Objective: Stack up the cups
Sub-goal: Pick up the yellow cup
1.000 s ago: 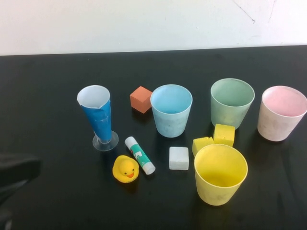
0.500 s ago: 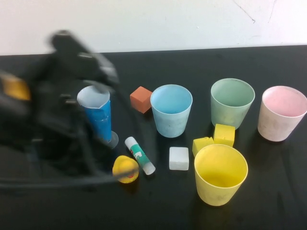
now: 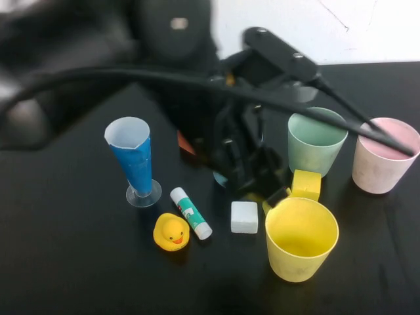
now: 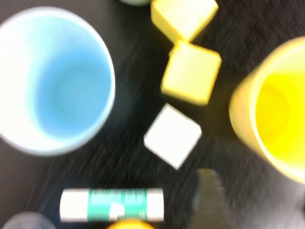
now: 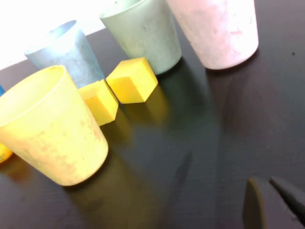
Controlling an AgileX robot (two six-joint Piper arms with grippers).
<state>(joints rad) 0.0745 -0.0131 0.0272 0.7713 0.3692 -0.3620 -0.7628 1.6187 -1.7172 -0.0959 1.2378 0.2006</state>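
Note:
Four cups stand on the black table: a blue cup [image 4: 52,81], mostly hidden by my left arm in the high view, a green cup [image 3: 317,140], a pink cup [image 3: 384,154] and a yellow cup [image 3: 302,237]. My left gripper [image 3: 252,178] hangs fairly high over the table between the blue cup and the yellow cup [image 4: 276,109]; its fingers stand wide apart and hold nothing. My right gripper [image 5: 271,195] is out of the high view. It sits low at the table's near right, fingers together and empty, facing the yellow cup [image 5: 50,126], green cup [image 5: 143,33] and pink cup [image 5: 214,28].
A tall blue glass [image 3: 134,161] stands at the left. A glue stick [image 3: 191,212], a yellow duck [image 3: 172,231] and a white block [image 3: 244,216] lie in front of it. Two yellow blocks [image 3: 306,184] sit by the yellow cup. An orange block [image 3: 184,142] peeks from behind the arm.
My left arm has swung from the near left across the table and now covers the blue cup. The cups and small objects have not moved.

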